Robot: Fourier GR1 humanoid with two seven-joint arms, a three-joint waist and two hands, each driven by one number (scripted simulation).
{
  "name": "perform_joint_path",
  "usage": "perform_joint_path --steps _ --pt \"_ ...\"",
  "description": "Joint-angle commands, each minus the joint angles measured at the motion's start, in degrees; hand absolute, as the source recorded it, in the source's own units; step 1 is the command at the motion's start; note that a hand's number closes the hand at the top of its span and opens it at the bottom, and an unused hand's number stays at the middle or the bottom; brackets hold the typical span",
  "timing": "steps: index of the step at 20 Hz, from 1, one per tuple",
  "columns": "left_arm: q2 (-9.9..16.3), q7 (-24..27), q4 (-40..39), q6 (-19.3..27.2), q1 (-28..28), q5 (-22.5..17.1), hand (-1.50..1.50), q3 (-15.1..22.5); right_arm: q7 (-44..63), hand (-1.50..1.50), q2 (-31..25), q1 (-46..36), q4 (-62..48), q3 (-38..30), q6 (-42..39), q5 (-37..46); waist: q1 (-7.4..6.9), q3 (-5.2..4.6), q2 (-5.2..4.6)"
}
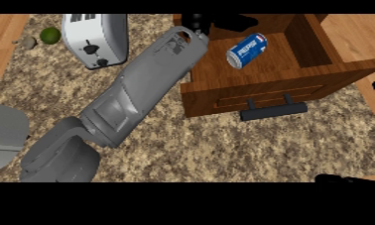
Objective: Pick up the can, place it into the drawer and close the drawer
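A blue can (247, 50) lies on its side inside the open wooden drawer (219, 73), near the middle of its floor. My left forearm stretches from the lower left up to the drawer's back left corner. The left hand (196, 22) sits there at the top of the view, partly cut off, with its dark fingers (238, 22) spread out to the right behind the can and apart from it. The drawer's black handle (273, 111) juts out at its front. Only a black sliver of my right hand (343, 178) shows at the lower right edge.
A white toaster (95, 38) stands left of the drawer, close beside my left forearm. A green lime (50, 35) and a small grey lump (28, 42) lie at the far left. Speckled counter (219, 149) spreads in front of the drawer.
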State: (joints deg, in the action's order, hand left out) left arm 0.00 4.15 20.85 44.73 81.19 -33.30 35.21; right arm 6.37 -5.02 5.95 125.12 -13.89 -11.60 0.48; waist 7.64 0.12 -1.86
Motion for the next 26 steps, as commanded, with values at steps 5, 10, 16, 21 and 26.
perform_joint_path --steps 5,10,16,21,26 --pt "0.0 1.7 0.8 -0.3 -0.6 -3.8 -1.5 -1.0 -4.8 -1.5 -3.9 1.1 3.7 2.7 -1.4 10.4 -1.51 -0.05 0.37" --pt "0.0 2.4 3.1 0.2 1.7 -6.6 -1.5 -2.1 -4.7 -1.5 -6.0 -3.0 2.2 5.4 -0.1 18.5 -2.76 -0.07 0.5" --pt "0.0 3.3 3.2 3.1 2.7 -6.5 -1.5 -1.4 -9.0 -1.5 -9.1 -4.6 -3.6 10.1 2.4 33.2 -4.74 -0.04 0.9" --pt "0.0 1.7 4.3 3.6 2.1 -6.8 -1.5 -0.6 -5.2 -1.5 -8.3 -7.1 -5.9 18.9 5.6 47.2 -5.8 -0.1 1.29" --pt "0.0 0.2 5.5 3.8 2.4 -5.8 -1.5 -1.8 -7.7 -1.5 -9.4 -11.6 -19.8 19.8 10.0 55.2 -7.53 -0.09 1.47"
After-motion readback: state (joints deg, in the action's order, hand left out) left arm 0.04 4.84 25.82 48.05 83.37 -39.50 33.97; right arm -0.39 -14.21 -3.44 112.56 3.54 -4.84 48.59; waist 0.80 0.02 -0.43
